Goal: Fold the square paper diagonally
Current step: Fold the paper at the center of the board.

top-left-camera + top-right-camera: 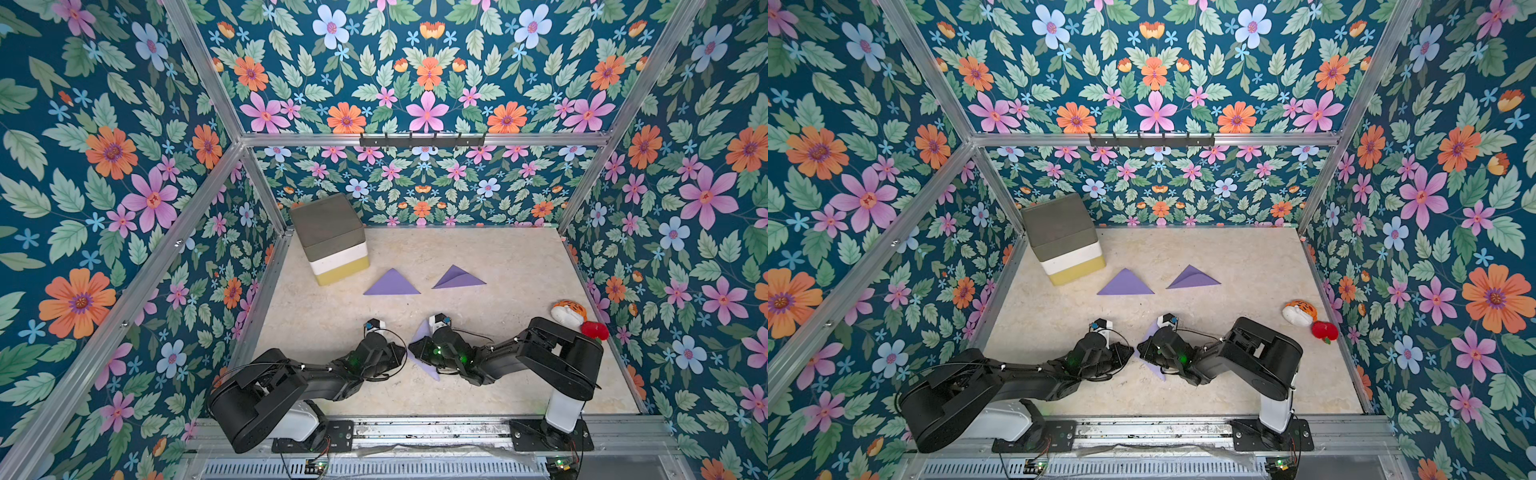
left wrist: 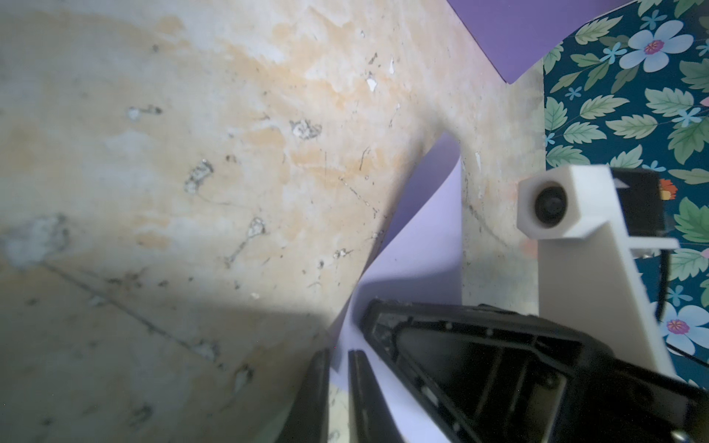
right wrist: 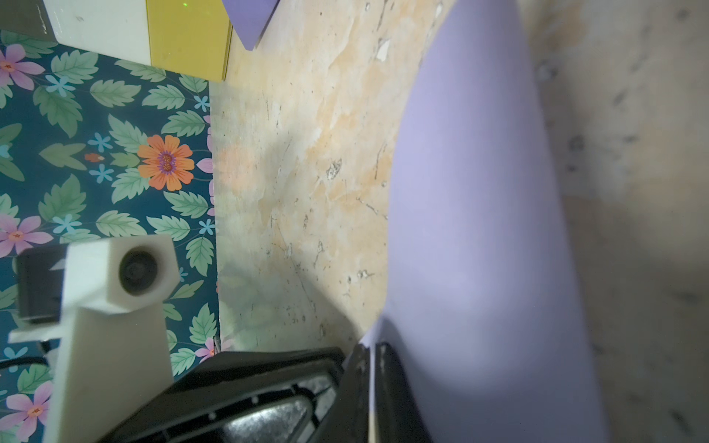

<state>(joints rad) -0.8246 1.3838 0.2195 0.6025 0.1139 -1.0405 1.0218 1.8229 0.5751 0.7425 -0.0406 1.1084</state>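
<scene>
Beige marbled table (image 1: 498,257) carries everything. Block stack (image 1: 332,237), grey over white over yellow, sits at 11 o'clock of table centre. One folded purple triangle (image 1: 392,284) and a second triangle (image 1: 457,279) lie flat near centre.

Square paper (image 1: 422,332): 6 o'clock of centre, between the two arms, long axis roughly 12-to-6 in both top views. Pale lavender, bowed in a smooth curve off the table, no crease visible.

Right tool (image 3: 371,368): clamped on the sheet's edge. Left tool (image 2: 339,383): at 9 o'clock of the sheet, jaws slightly apart, sheet and table showing through the gap, nothing gripped.

Judgement: fold about midway; the right arm must carry it.
</scene>
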